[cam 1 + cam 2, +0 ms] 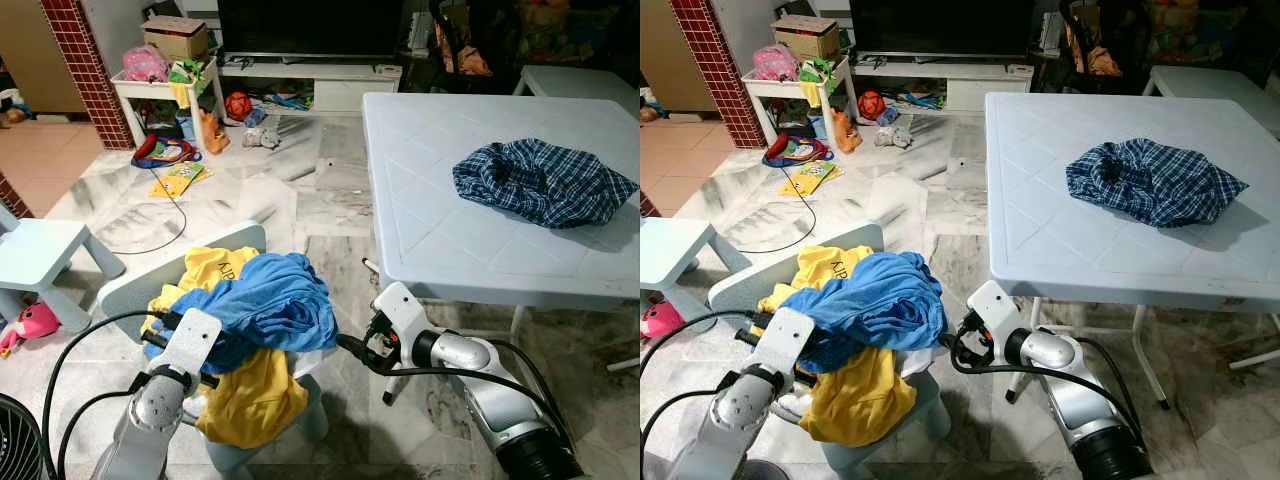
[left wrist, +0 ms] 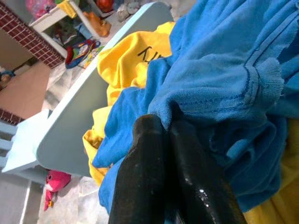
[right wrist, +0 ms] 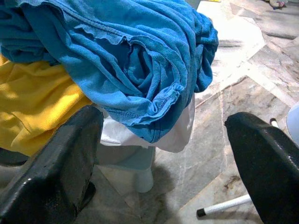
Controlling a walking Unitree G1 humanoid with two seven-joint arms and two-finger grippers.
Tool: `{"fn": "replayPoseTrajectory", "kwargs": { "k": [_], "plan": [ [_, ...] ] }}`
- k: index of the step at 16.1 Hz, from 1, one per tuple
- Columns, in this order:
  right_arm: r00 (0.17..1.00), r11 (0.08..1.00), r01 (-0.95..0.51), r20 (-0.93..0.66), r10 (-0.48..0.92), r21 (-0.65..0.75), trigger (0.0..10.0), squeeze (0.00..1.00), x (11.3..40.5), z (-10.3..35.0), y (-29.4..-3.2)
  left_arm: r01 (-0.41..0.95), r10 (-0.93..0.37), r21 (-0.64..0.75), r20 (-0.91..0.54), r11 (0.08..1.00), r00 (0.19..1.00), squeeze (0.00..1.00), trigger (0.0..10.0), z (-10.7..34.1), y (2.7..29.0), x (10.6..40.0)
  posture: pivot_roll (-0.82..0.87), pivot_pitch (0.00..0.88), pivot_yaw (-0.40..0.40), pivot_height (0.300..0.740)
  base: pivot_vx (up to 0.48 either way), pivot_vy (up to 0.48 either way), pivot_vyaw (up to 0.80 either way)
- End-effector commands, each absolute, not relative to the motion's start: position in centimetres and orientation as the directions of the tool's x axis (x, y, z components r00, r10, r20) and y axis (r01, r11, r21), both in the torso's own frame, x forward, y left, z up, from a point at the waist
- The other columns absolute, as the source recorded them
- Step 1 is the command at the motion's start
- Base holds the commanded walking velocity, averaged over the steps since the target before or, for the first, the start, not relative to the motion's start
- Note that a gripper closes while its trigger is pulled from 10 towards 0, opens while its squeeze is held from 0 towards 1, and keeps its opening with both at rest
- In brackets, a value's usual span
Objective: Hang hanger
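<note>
No hanger I can make out, so no way to tell which way it points. The left gripper is pinched shut on the blue shirt, piled over a yellow shirt on the small chair. The right gripper is wide open beside the pile.

head eyes: high, downward | wrists: close | shared: blue shirt

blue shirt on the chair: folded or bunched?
Bunched. The blue shirt lies crumpled in loose folds over the yellow garment on the small chair, a hem pinched in the shut left gripper.
</note>
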State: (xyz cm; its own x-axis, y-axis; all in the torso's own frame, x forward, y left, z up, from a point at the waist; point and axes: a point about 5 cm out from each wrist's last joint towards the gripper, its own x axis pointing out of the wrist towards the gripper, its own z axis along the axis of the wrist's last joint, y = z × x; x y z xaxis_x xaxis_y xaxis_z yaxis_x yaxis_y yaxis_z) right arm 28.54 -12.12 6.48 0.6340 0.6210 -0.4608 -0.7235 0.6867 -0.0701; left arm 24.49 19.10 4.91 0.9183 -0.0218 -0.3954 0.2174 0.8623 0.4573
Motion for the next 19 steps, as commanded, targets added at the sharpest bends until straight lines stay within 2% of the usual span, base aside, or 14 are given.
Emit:
{"fn": "replayPoseTrajectory", "kwargs": {
  "k": [1, 2, 3, 4, 5, 6, 7, 8, 9, 10, 14, 15, 17, 19],
  "plan": [
    [0.638, 0.683, -0.726, -0.451, 0.624, -0.082, 10.0, 0.0, 28.8, 7.0, -12.1, 0.28, -0.055, 0.465, -0.441, 0.84, 0.896, 1.0, 10.0, 4.3, 18.9, 24.5, -0.03, 0.0, -0.008, 0.74, 0.0, 0.0, 0.0],
    [0.638, 0.683, -0.726, -0.451, 0.624, -0.083, 10.0, 0.0, 28.8, 7.0, -12.1, 0.304, -0.068, 0.467, -0.456, 0.83, 0.887, 1.0, 10.0, 4.1, 18.8, 24.5, -0.03, 0.0, -0.007, 0.74, 0.0, 0.0, 0.0],
    [0.639, 0.684, -0.725, -0.451, 0.623, -0.083, 10.0, 0.0, 28.8, 7.0, -12.1, 0.328, -0.085, 0.464, -0.47, 0.823, 0.878, 0.15, 10.0, 3.9, 18.7, 24.4, -0.03, 0.0, -0.006, 0.74, 0.0, 0.0, 0.0],
    [0.639, 0.684, -0.725, -0.451, 0.622, -0.083, 10.0, 0.0, 28.8, 6.9, -12.1, 0.335, -0.097, 0.445, -0.476, 0.831, 0.874, 0.24, 10.0, 3.8, 18.6, 24.3, -0.03, 0.0, -0.006, 0.74, 0.0, 0.0, 0.0],
    [0.64, 0.684, -0.725, -0.451, 0.622, -0.083, 10.0, 0.0, 28.8, 6.9, -12.1, 0.338, -0.101, 0.439, -0.478, 0.832, 0.872, 0.71, 10.0, 3.8, 18.6, 24.2, -0.03, 0.0, -0.006, 0.74, 0.0, 0.0, 0.0],
    [0.64, 0.684, -0.725, -0.451, 0.623, -0.083, 10.0, 0.0, 28.9, 6.9, -12.1, 0.337, -0.098, 0.444, -0.479, 0.83, 0.872, 0.82, 10.0, 3.8, 18.6, 24.2, -0.03, 0.0, -0.006, 0.74, 0.0, 0.0, 0.0],
    [0.64, 0.684, -0.725, -0.45, 0.623, -0.083, 10.0, 0.0, 28.9, 7.0, -12.1, 0.342, -0.096, 0.449, -0.485, 0.825, 0.869, 0.79, 10.0, 3.7, 18.7, 24.2, -0.03, 0.0, -0.006, 0.74, 0.0, 0.0, 0.0],
    [0.64, 0.683, -0.725, -0.449, 0.624, -0.084, 10.0, 0.0, 28.9, 7.0, -12.1, 0.351, -0.099, 0.447, -0.496, 0.823, 0.863, 0.61, 10.0, 3.6, 18.9, 24.1, -0.03, 0.0, -0.004, 0.74, 0.0, 0.0, 0.0],
    [0.64, 0.683, -0.725, -0.448, 0.624, -0.083, 10.0, 0.0, 28.9, 7.0, -12.1, 0.356, -0.102, 0.442, -0.501, 0.823, 0.86, 0.61, 10.0, 3.5, 18.9, 24.1, -0.03, 0.0, -0.004, 0.74, 0.0, 0.0, 0.0],
    [0.64, 0.684, -0.725, -0.448, 0.624, -0.085, 10.0, 0.0, 29.0, 7.0, -12.1, 0.353, -0.101, 0.44, -0.501, 0.825, 0.86, 1.0, 10.0, 3.5, 19.0, 24.1, -0.03, 0.0, -0.003, 0.74, 0.0, 0.0, 0.0],
    [0.641, 0.683, -0.725, -0.448, 0.624, -0.086, 10.0, 0.0, 29.0, 7.0, -12.1, 0.392, -0.128, 0.432, -0.524, 0.812, 0.842, 0.99, 10.0, 3.3, 18.8, 24.0, -0.03, 0.0, -0.003, 0.74, 0.0, 0.0, 0.0],
    [0.64, 0.682, -0.726, -0.448, 0.625, -0.085, 10.0, 0.0, 29.0, 7.0, -12.1, 0.406, -0.143, 0.418, -0.532, 0.812, 0.834, 0.0, 10.0, 3.1, 18.7, 24.0, -0.03, 0.0, -0.002, 0.74, 0.0, 0.0, 0.0],
    [0.638, 0.681, -0.727, -0.448, 0.626, -0.085, 10.0, 0.0, 29.0, 7.0, -12.0, 0.429, -0.165, 0.405, -0.544, 0.807, 0.823, 0.0, 0.0, 2.9, 18.5, 24.1, -0.03, 0.0, -0.004, 0.74, 0.0, 0.0, 0.0],
    [0.64, 0.682, -0.727, -0.446, 0.626, -0.086, 10.0, 0.0, 29.2, 7.0, -11.9, 0.466, -0.193, 0.391, -0.565, 0.793, 0.802, 0.0, 0.0, 2.4, 18.4, 24.5, -0.03, 0.0, -0.003, 0.74, 0.0, 0.0, 0.0]
  ]
}}
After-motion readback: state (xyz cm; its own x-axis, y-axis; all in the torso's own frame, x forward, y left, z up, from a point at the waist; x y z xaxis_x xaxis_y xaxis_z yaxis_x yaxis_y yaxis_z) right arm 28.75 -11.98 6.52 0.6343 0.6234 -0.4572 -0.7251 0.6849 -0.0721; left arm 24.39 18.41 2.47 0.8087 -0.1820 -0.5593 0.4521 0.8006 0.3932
